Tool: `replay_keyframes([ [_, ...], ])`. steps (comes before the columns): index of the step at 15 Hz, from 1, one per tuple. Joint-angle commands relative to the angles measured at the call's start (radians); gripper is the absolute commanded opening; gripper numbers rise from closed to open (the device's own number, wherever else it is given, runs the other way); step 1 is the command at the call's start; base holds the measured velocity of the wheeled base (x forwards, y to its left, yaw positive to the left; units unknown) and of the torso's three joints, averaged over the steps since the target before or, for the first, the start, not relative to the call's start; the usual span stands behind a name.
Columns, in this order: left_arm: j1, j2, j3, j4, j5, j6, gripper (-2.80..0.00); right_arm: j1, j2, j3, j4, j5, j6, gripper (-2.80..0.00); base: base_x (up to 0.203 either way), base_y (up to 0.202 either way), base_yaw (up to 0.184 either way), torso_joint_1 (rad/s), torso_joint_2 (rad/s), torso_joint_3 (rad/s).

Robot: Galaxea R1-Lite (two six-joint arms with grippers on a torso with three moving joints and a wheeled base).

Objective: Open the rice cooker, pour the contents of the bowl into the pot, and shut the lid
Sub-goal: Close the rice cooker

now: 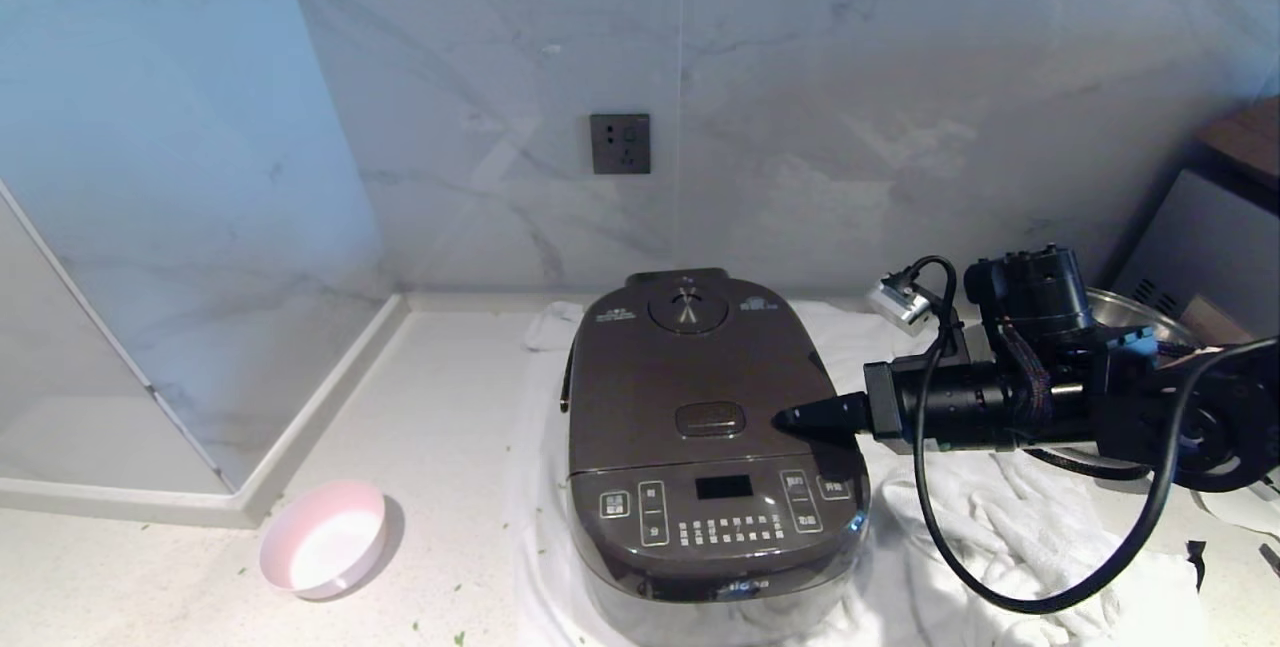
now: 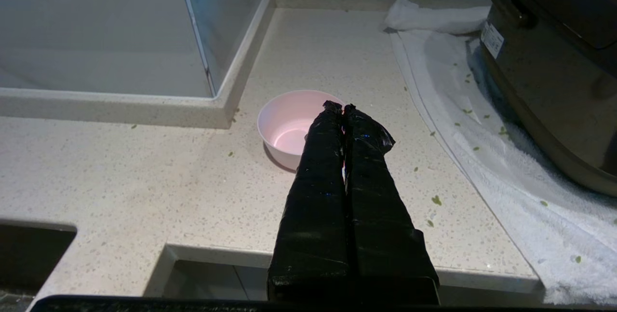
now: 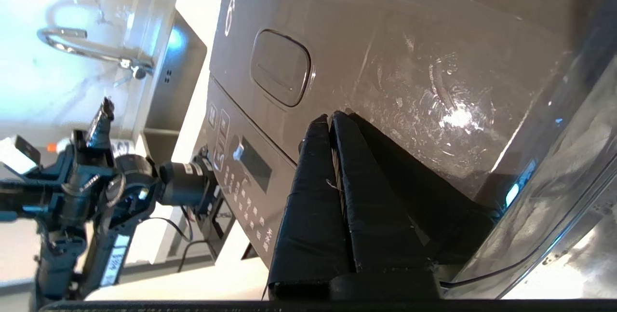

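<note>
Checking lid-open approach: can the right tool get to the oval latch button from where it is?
Probably yes. The right tool, shut, sits low over the lid just beside the oval latch button, with only bare lid surface between them in head and right wrist views.

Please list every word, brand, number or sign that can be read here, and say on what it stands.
None can be read with certainty.
Cooker front edge: a pale logo, cut off and blurred.
Button panel: small white labels and icons, too small to read.
Lid rear corners: two small white prints, too small.
Sticker on the cooker's side: print too small.
Tag on the left arm: blurred.
</note>
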Motion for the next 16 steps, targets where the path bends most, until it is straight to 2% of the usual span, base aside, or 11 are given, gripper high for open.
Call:
replay_keyframes([
  [1, 0.000, 0.000, 0.002, 0.000, 0.001, 0.000, -2.80, 0.001, -0.022, -0.012, -0.001, 0.001, 0.009, -2.80, 0.000, 0.000, 0.000, 0.000, 0.00, 0.000],
  [5, 0.000, 0.000, 0.002, 0.000, 0.000, 0.000, -2.80, 0.018, -0.146, -0.100, 0.008, 0.001, 0.108, -2.80, 0.000, 0.000, 0.000, 0.000, 0.00, 0.000],
  [9, 0.000, 0.000, 0.002, 0.000, 0.000, 0.000, -2.80, 0.044, -0.181, -0.109, 0.027, -0.011, 0.119, -2.80, 0.000, 0.000, 0.000, 0.000, 0.00, 0.000],
  [10, 0.000, 0.000, 0.002, 0.000, -0.001, 0.000, -2.80, 0.062, -0.201, -0.110, 0.052, -0.060, 0.119, -2.80, 0.000, 0.000, 0.000, 0.000, 0.00, 0.000],
  [13, 0.000, 0.000, 0.002, 0.000, 0.000, 0.000, -2.80, 0.182, -0.269, -0.124, 0.116, -0.357, 0.114, -2.80, 0.000, 0.000, 0.000, 0.000, 0.00, 0.000],
  [16, 0.000, 0.000, 0.002, 0.001, -0.001, 0.000, -2.80, 0.279, -0.318, -0.165, 0.315, -0.608, 0.107, -2.80, 0.000, 0.000, 0.000, 0.000, 0.00, 0.000],
])
